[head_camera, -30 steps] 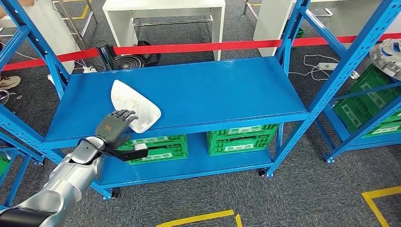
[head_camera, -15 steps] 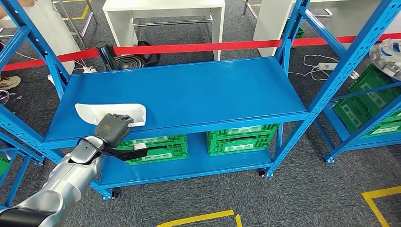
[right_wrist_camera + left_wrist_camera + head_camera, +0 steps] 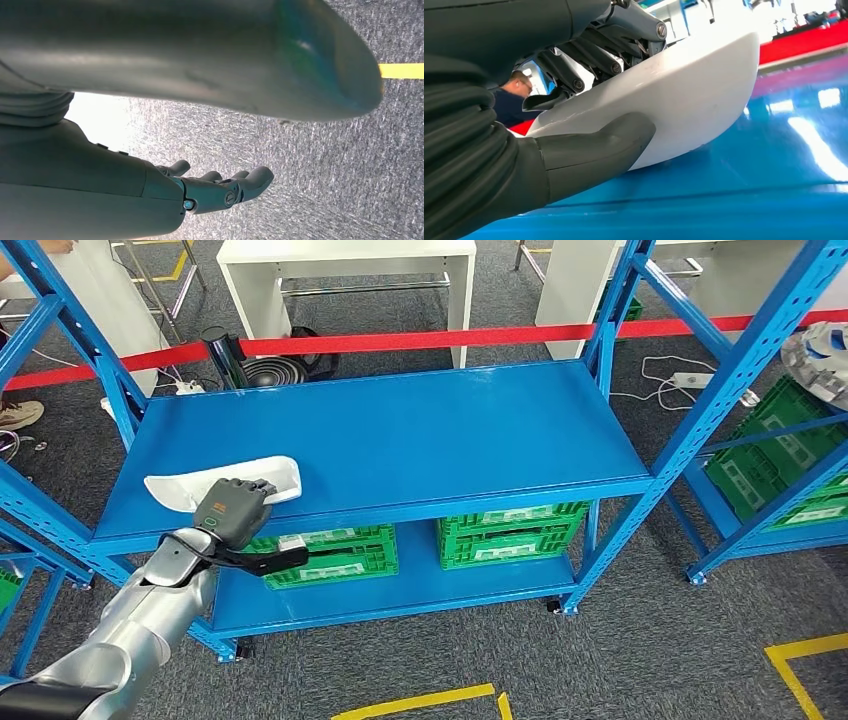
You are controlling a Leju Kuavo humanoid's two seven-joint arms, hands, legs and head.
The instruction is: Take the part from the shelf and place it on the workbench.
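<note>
blue shelving [image 3: 420, 440] stood on grey carpet in front of a red barrier tape [image 3: 420, 339], and the white part [image 3: 180, 487] lay near the front left edge of its upper deck, the left hand [image 3: 232, 508] clamping it, fingers above and thumb [image 3: 594, 150] beneath. the right hand [image 3: 220, 190] hung empty, fingers loosely apart. that smooth, tilted shell looked liable to slip if lifted quickly; no writing was legible.
</note>
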